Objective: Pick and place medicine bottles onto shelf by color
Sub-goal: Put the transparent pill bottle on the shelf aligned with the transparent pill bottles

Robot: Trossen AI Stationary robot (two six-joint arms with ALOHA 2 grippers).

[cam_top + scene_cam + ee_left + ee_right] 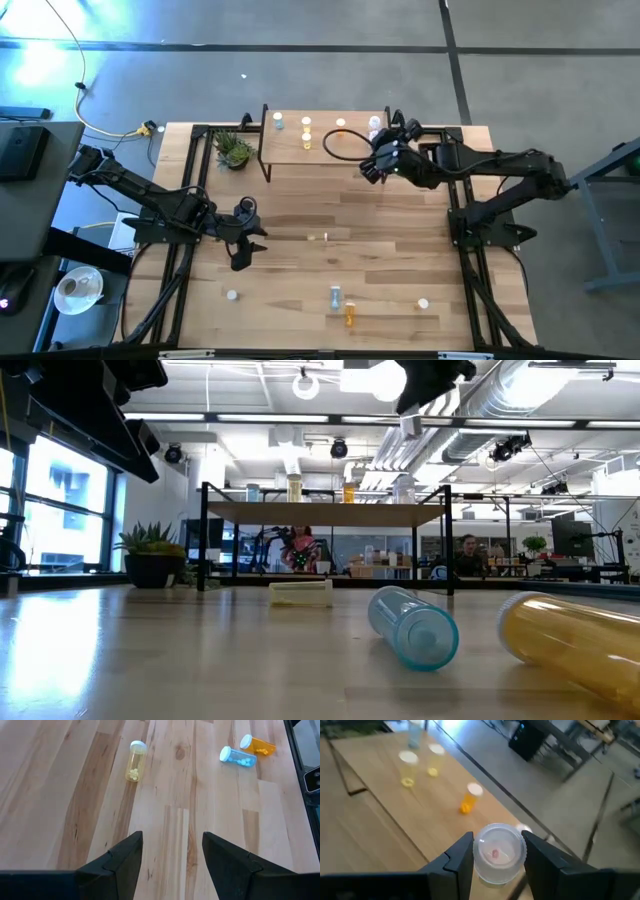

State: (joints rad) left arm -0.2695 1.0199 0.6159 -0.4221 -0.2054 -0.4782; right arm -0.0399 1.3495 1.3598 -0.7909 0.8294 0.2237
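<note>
The shelf (325, 150) stands at the table's far edge. On its top stand a blue bottle (278, 122), two yellow bottles (306, 126), an orange bottle (340, 125) and a white-capped one (375, 124). My right gripper (385, 160) is over the shelf's right end, shut on a clear bottle with a white cap (499, 852). My left gripper (245, 240) is open and empty, low over the table's left middle. A pale yellow bottle (318, 237), a blue bottle (335, 296) and an orange bottle (349, 316) lie on their sides on the table. My right gripper pinches the clear bottle between its two fingers (462, 857), one on each side of the bottle's body just below the cap (480, 866). The fingers slant down from the table's right. The bottle is upright, cap up, held above the shelf top (380, 810).
A small potted plant (233, 150) stands left of the shelf. Two more white-capped bottles (232, 295) (423, 303) stand near the table's front edge. A black cable loop (340, 145) lies across the shelf's right part. The table's middle is bare wood but for the pale yellow bottle.
</note>
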